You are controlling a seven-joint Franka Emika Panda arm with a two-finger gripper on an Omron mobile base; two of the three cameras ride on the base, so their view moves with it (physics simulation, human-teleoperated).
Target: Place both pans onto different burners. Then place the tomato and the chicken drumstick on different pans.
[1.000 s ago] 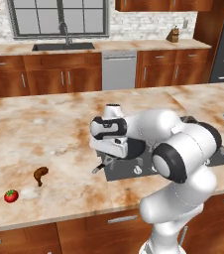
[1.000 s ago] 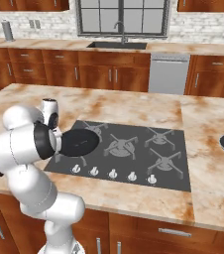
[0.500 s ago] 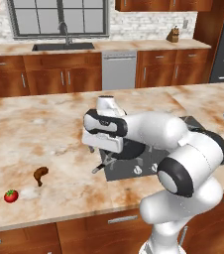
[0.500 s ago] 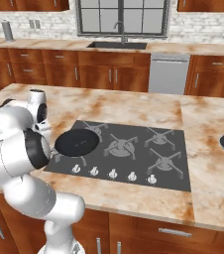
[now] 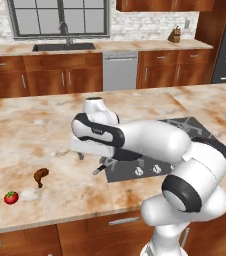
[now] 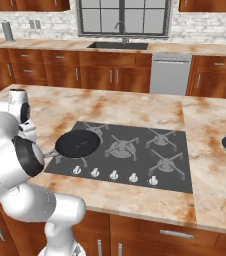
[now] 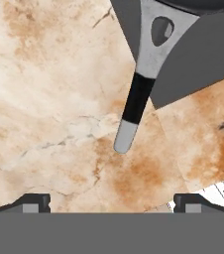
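Hanging wide apart, the claw [image 7: 111, 203] faces a pan [image 6: 77, 144] handle; tomato [image 5: 11, 197] sits leftward.

Marble counter [image 5: 30, 130], wood cabinets [image 5: 45, 80], window [image 5: 57, 17].

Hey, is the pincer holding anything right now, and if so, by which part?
Nothing is held. The pincer is open above the counter, its fingertips wide apart, and the pan handle lies free beyond them.
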